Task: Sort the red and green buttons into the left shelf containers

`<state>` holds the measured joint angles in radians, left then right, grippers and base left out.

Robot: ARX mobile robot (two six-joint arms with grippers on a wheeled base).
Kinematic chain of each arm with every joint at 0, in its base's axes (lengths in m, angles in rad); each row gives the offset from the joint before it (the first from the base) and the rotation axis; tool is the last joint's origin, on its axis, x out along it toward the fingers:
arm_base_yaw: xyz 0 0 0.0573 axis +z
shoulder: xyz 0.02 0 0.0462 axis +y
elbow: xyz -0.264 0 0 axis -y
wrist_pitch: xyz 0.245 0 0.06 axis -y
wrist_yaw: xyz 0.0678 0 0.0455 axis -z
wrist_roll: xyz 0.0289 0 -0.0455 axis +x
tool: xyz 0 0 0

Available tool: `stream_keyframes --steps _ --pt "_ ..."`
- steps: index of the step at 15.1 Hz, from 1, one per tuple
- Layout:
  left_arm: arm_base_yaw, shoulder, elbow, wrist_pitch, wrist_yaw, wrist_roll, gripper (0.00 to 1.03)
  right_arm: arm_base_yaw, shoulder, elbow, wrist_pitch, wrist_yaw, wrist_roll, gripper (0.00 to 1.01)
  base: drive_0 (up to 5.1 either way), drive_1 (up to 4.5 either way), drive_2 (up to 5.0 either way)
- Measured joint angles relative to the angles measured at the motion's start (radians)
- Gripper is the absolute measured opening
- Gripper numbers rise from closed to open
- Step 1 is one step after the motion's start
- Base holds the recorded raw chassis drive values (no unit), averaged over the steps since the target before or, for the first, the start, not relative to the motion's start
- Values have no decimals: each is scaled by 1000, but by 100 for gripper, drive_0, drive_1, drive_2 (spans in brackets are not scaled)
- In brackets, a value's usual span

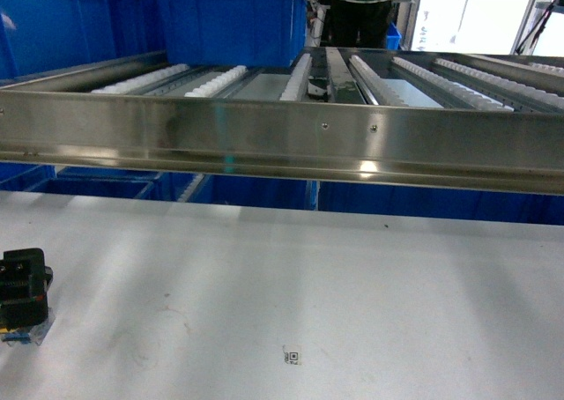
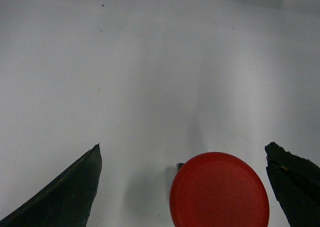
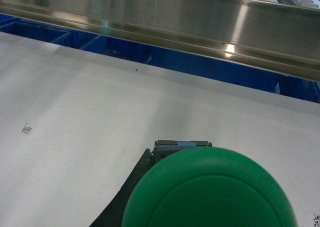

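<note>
A red button [image 2: 219, 189] stands on the white table with its round cap facing the left wrist camera. My left gripper [image 2: 182, 147] is open around it, and the cap lies nearer the right finger [image 2: 295, 187] than the left finger [image 2: 65, 197]. A green button [image 3: 210, 192] fills the bottom of the right wrist view, its black body pressed against the one visible finger [image 3: 125, 197] of my right gripper [image 3: 182, 152], which is shut on it. Blue containers [image 1: 229, 21] stand on the roller shelf at upper left. Neither gripper appears in the head view.
A stainless steel rail [image 1: 282, 140] fronts the roller shelf across the whole head view. More blue bins [image 1: 106, 188] sit under it. A black button body in clear wrapping [image 1: 22, 294] lies at the table's left edge, cap colour hidden. A person [image 1: 361, 8] stands behind the shelf.
</note>
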<state>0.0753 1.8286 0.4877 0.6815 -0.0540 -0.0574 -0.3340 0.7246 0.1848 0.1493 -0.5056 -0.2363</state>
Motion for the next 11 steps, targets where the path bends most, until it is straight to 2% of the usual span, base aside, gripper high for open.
stream_keyframes --steps 4,7,9,10,11 --pt "-20 49 29 0 1 1 98 0 0 0 0 0 0 26 0 0 0" --pt "-31 80 29 1 -10 2 64 0 0 0 0 0 0 26 0 0 0" --pt "-35 81 30 -1 -13 -3 35 0 0 0 0 0 0 26 0 0 0" --pt "-36 81 32 -3 -7 -13 27 0 0 0 0 0 0 26 0 0 0" --pt "-36 80 32 -5 -6 -18 26 0 0 0 0 0 0 26 0 0 0"
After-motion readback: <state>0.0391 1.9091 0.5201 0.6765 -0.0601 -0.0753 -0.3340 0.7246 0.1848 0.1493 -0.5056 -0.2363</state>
